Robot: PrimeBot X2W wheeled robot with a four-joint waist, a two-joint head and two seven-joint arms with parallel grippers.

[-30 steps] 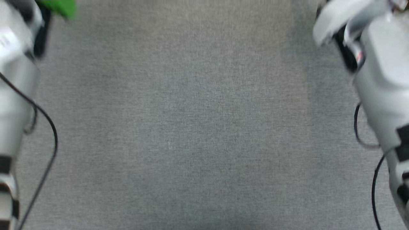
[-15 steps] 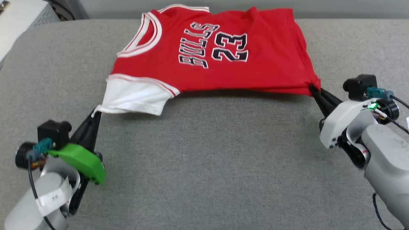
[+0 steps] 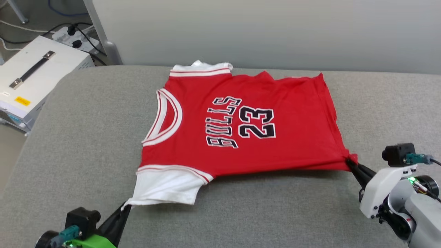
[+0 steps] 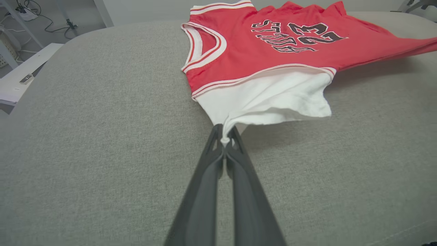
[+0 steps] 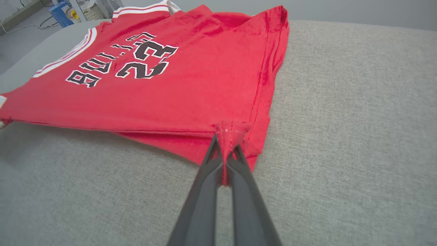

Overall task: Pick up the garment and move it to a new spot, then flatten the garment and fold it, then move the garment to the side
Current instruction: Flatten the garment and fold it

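**Red garment [image 3: 248, 137]: position and grip state**

The garment lies front side up on the grey fabric-covered bench [image 3: 86, 144], in the far middle part of it as the head view shows it. Its striped collar [image 3: 165, 119] faces the robot's left and its hem faces the robot's right. The black, white-edged lettering [image 3: 224, 122] and number [image 3: 256, 123] sit in the middle of the red body panel. One white sleeve [image 3: 165, 186] is on the near side. The striped edge of the other sleeve [image 3: 201, 71] shows at the garment's far edge, close to the back edge of the bench. The near edge of the red panel is raised off the bench and casts a shadow beneath it. The far part rests on the surface.

Left tool [image 4: 224, 136]: jaws closed, pinching the near corner of the white sleeve. The sleeve fabric draws to a taut point at the fingertips.

Right tool [image 5: 225, 153]: jaws closed on the near hem corner. Red fabric is bunched between the two dark fingers.

The two tools stand well apart, one at each end of the garment's near edge.

Surroundings: a pale wall [image 3: 275, 31] runs behind the bench. A white case with a dark handle [image 3: 38, 75] stands beyond the bench's far left corner, with a power strip [image 3: 74, 32] near it
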